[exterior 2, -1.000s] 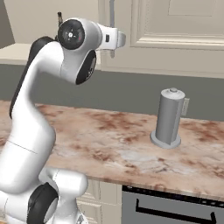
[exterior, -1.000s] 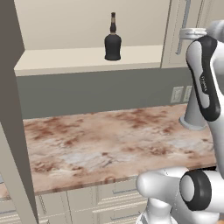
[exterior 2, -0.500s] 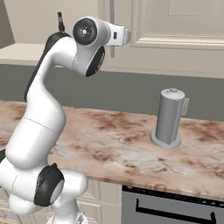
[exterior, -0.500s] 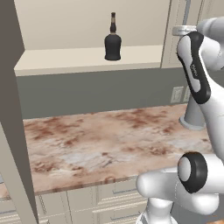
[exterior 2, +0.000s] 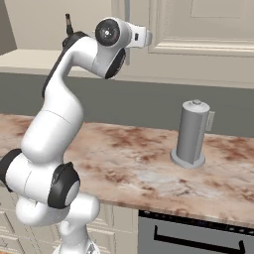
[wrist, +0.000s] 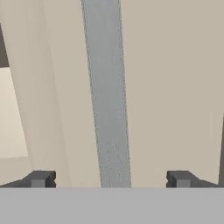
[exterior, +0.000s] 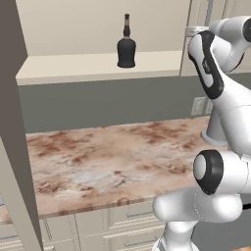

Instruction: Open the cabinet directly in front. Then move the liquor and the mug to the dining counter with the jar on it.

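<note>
The cabinet's left door (exterior: 13, 122) is swung open, baring a cream shelf (exterior: 88, 66). On that shelf stands the liquor (exterior: 126, 45), a near-black bottle whose neck also peeks out behind my arm (exterior 2: 68, 22). The right door (exterior 2: 198, 25) is closed. My gripper (wrist: 109, 179) is open right in front of it, and the door's grey bar handle (wrist: 107, 109) runs upright between the two fingertips (wrist: 39, 178), with space on both sides. The mug, the jar and the dining counter are out of view.
A narrow marble counter (exterior: 112, 157) over cream drawers lies below the cabinet. A tall grey domed canister (exterior 2: 191, 134) stands on it at the right, below the closed door. A dark appliance front (exterior 2: 198, 235) sits under the counter at the right.
My arm has swung up and to the right, carrying the hand closer to the closed right door and its handle. The jaws have stayed open. The liquor has not moved.
</note>
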